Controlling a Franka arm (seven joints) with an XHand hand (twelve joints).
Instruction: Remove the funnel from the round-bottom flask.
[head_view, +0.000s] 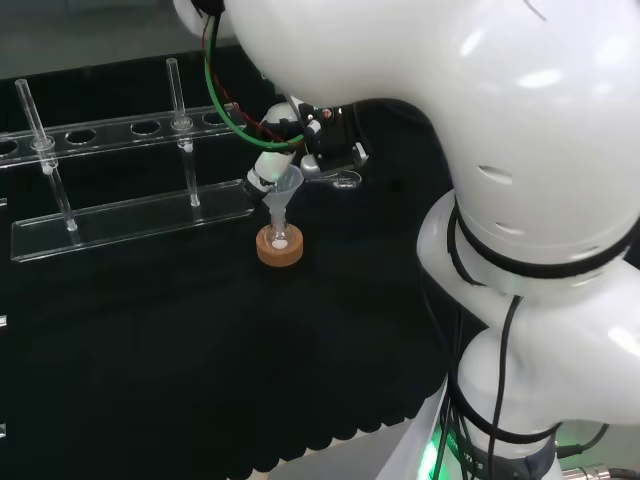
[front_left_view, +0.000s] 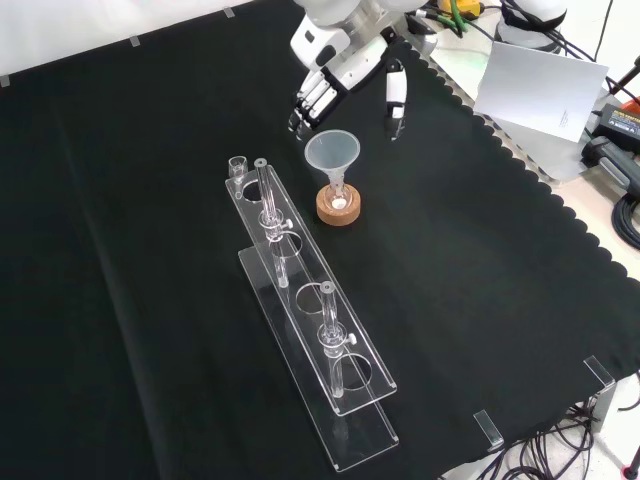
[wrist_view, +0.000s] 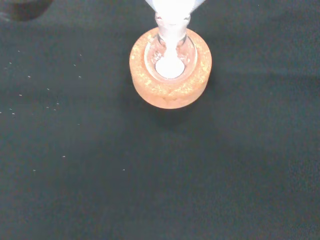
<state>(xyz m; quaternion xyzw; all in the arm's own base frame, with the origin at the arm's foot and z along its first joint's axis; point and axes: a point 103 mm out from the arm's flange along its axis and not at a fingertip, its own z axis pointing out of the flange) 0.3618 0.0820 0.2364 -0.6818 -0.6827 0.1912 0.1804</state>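
A small round-bottom flask (front_left_view: 339, 199) sits in a cork ring (front_left_view: 338, 211) near the middle of the cloth. A clear funnel (front_left_view: 332, 152) stands upright with its stem in the flask's neck. In the front view my hand (front_left_view: 345, 75) hangs just above and behind the funnel. Its fingers (front_left_view: 310, 100) point down on one side of the cone and the thumb (front_left_view: 396, 100) on the other, with gaps between. In the head view the hand (head_view: 305, 150) is close beside the funnel's rim (head_view: 284, 186), above the cork ring (head_view: 280, 250). The wrist view looks down on the cork ring (wrist_view: 170, 82), the flask (wrist_view: 170, 55) and the funnel's stem (wrist_view: 172, 12).
A long clear tube rack (front_left_view: 340, 400) holding a few glass tubes stands just left of the flask in the front view, and to the left of it in the head view (head_view: 130, 215). A white sheet (front_left_view: 540, 80) and cables lie past the cloth's right edge.
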